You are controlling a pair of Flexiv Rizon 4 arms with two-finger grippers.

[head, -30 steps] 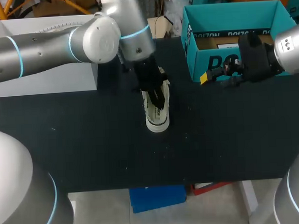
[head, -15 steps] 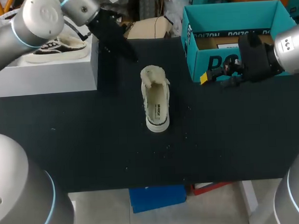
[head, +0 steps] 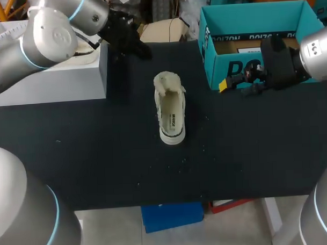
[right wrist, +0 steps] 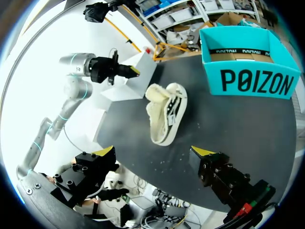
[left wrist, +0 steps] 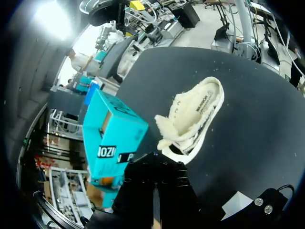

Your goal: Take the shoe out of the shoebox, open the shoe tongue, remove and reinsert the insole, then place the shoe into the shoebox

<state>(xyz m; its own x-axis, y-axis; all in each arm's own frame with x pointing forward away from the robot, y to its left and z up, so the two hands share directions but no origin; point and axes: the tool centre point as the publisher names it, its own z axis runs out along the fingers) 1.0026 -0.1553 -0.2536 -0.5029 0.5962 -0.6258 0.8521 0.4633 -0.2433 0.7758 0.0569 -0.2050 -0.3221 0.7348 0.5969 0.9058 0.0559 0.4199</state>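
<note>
The black surface (head: 100, 157) fills the middle of the head view, and its near edge runs along the lower part of the frame. At frame centre lies the pale shoe (head: 171, 114), heel towards the near edge and toe towards the far side. It is outside the shoebox (head: 206, 40) and touches neither pincer. I cannot tell whether it sits flat on its sole or leans to one side, and the insole cannot be made out in any view.

At right of centre, my right pincer (head: 232, 83) hangs before the teal front wall of the shoebox and covers part of the print there. Only one yellow tip shows here, and contact with the wall cannot be judged. In the right wrist view that pincer (right wrist: 153, 152) is spread wide and holds nothing, with the shoe (right wrist: 167, 112) ahead of it and the shoebox (right wrist: 252, 81) beyond.

In the upper left, my left pincer (head: 139, 48) is over the far edge of the surface, beside an open white box (head: 49, 83). In the left wrist view its fingers (left wrist: 138, 191) are pressed together with only a thin slit between them, and their tips are in view.

A pale sliver (head: 91, 48) in the white box, behind my left arm, is part of another shoe.
</note>
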